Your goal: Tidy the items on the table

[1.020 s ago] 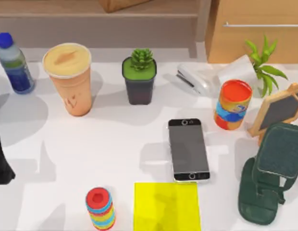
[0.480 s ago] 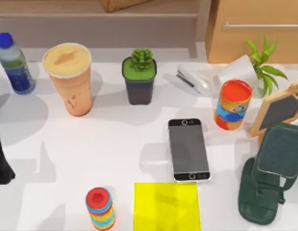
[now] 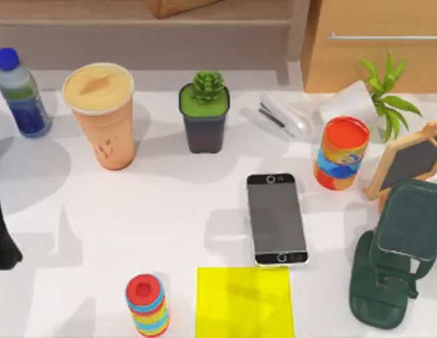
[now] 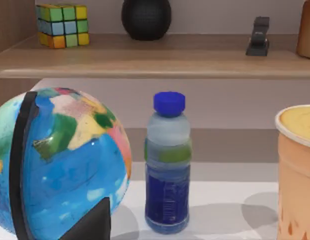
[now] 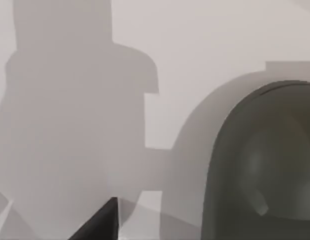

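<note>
While the right arm [image 3: 395,274] sits low at the table's [image 3: 169,211] right edge over the mouse [image 5: 265,165] (finger spread: cannot tell), the smartphone [image 3: 276,219] lies flat mid-table; farther back left stands the cup [image 3: 102,116]; the left arm [image 3: 1,232] stays at the left edge.

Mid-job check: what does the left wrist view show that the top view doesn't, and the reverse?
Left wrist view alone: a globe, and a shelf holding a colour cube and a dark ball.
Top view alone: the smartphone, a yellow pad, a potted succulent, a stapler.
Both: the blue-capped bottle and the orange-tan cup on the white table.
</note>
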